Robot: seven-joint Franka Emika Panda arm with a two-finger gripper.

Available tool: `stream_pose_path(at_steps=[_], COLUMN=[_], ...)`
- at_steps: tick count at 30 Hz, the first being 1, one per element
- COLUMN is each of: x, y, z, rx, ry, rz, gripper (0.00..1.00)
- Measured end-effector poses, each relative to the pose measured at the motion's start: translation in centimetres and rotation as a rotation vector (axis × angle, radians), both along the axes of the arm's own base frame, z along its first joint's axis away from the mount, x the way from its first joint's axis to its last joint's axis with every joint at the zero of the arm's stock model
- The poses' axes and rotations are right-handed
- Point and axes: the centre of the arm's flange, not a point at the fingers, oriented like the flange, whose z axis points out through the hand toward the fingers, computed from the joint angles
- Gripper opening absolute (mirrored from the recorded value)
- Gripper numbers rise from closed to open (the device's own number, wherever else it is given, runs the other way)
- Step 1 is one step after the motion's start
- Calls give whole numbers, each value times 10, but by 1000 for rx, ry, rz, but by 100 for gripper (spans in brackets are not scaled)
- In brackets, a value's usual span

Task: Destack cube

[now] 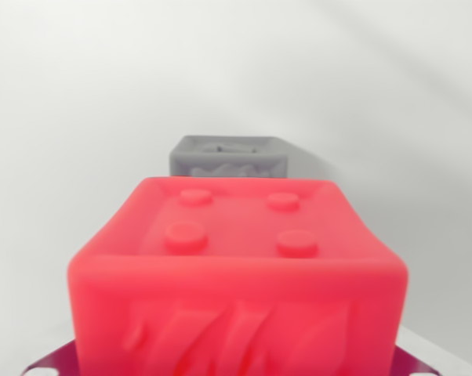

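Filling the near foreground: red cube (pixel 237 274), four round studs on its recessed top, relief pattern on front | grey cube (pixel 229 159) behind it, apart, on white surface (pixel 63 117) | gripper: fingers partly seen, holding the red cube | containers: hollow tops, contents unclear

Red cube (pixel 237 274) with 4 studs, wavy relief, grey cube (pixel 228 157), white surface (pixel 56 117)

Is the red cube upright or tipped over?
Upright. The red cube has its four round studs facing up and its top looks level. The grey cube sits apart behind it.
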Motion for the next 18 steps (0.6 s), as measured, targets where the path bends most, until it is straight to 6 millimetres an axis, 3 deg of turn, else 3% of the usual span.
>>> stream_pose_path(at_steps=[11, 18], x=[0, 4], y=[0, 12], z=[33, 30], rx=[0, 2], ry=[-4, 2], rz=[-5, -43], gripper=[0, 0])
